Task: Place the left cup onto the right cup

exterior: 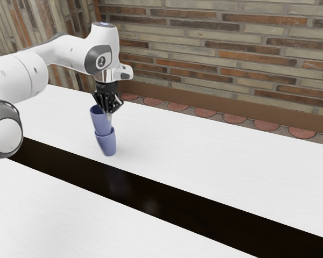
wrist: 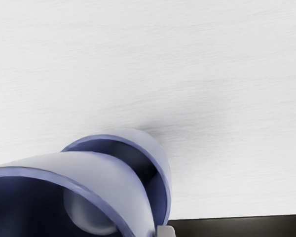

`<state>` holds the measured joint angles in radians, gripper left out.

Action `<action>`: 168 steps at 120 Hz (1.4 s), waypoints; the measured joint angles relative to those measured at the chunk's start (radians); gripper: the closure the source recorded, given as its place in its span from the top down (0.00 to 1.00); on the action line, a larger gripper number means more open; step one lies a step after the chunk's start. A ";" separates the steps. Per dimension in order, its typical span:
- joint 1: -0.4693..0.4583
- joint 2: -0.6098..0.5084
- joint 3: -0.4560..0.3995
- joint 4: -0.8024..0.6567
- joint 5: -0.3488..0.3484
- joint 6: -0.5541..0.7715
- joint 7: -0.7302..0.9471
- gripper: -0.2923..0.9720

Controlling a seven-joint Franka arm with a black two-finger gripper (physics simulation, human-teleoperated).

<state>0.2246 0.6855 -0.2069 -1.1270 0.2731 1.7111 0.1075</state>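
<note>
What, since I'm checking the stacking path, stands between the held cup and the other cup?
Nothing visible. The upper cup, gripped at its rim by the hand, already sits with its base inside the mouth of the lower cup, both tilted.

Our white arm (exterior: 59, 51), capped in grey at the joints, ends in a black gripper (exterior: 109, 104). The upper cup (exterior: 98, 122) and the lower cup (exterior: 108, 144) share one plain periwinkle blue, and in the wrist view we see their rims and insides shading to a deeper navy. The table (exterior: 220, 145) is white with a faint streaked grain, crossed by a single black band (exterior: 167, 201). The brick wall (exterior: 231, 37) mixes red-brown and grey bricks in pale mortar, with a brown skirting (exterior: 231, 105) and rounded terracotta floor tiles (exterior: 204, 113).
</note>
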 joint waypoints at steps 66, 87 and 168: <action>0.022 0.033 -0.027 0.011 0.013 0.000 0.000 0.30; 0.023 0.029 -0.028 0.011 0.009 -0.001 0.000 0.53; -0.021 -0.305 0.021 -0.214 -0.042 -0.051 -0.031 0.76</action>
<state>0.2035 0.3810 -0.1863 -1.3412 0.2315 1.6604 0.0765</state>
